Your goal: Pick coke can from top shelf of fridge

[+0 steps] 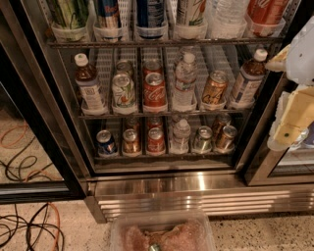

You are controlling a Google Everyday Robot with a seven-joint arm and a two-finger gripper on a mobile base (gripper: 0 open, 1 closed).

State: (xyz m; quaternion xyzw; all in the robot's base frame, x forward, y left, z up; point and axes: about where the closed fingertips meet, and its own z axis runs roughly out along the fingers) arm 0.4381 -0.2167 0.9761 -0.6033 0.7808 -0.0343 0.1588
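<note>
The fridge [44, 98] stands open in front of me, with a black door frame and wire shelves. The top shelf [162, 43] is the highest wire rack in view, with clear cup holders along its front. A red can with white script, the coke can [265, 12], stands at its far right, cut off by the frame's top edge. A second red coke can [154, 89] stands on the shelf below, in the middle. My gripper [290, 128], cream and white, hangs at the right edge in front of the door frame, below and right of the top-shelf can, holding nothing.
The top shelf also holds a green can [71, 12], dark blue cans [149, 12], a white can [190, 11] and a water bottle [225, 12]. Lower shelves hold bottles and cans. A clear plastic bin [162, 233] sits at the bottom. Cables [24, 225] lie on the floor at left.
</note>
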